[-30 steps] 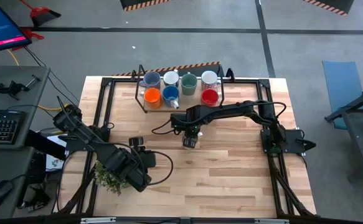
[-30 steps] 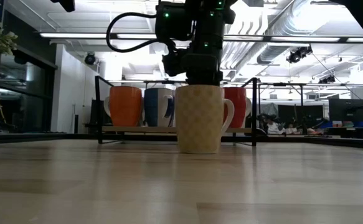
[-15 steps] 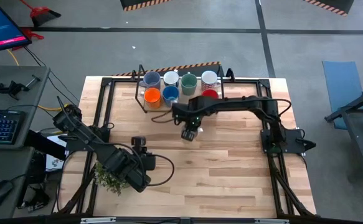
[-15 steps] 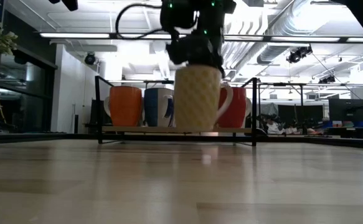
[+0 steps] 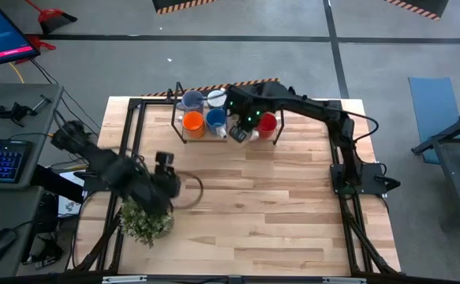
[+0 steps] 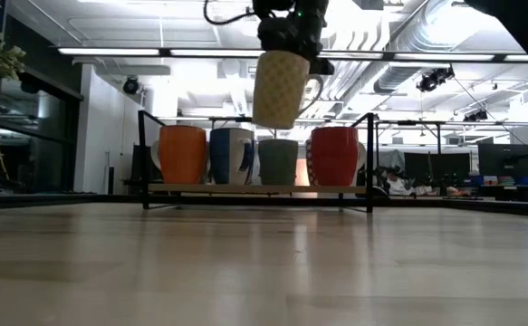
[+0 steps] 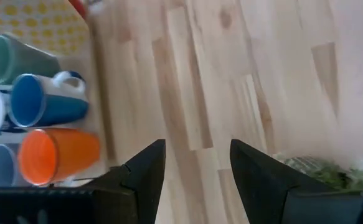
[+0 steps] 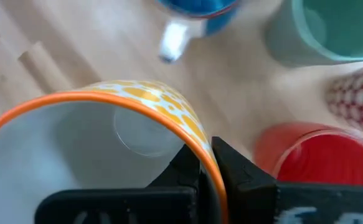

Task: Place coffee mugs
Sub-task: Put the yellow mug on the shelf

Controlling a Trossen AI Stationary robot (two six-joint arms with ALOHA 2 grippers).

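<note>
Right gripper (image 8: 206,163) clamped on yellow-patterned mug (image 6: 278,88) rim, lifted above rack (image 6: 254,189). Left gripper (image 7: 197,165) partly open, apparently empty, over counter (image 5: 277,205).

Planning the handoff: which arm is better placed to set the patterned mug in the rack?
The right. Its pincer is shut on the patterned mug's rim, above the rack. The left pincer is open, empty, near the plant.

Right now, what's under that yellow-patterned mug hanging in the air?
The patterned mug, pinched at its rim by the right claw, hangs over the rack, above the empty front spot between the blue and red mugs.
</note>
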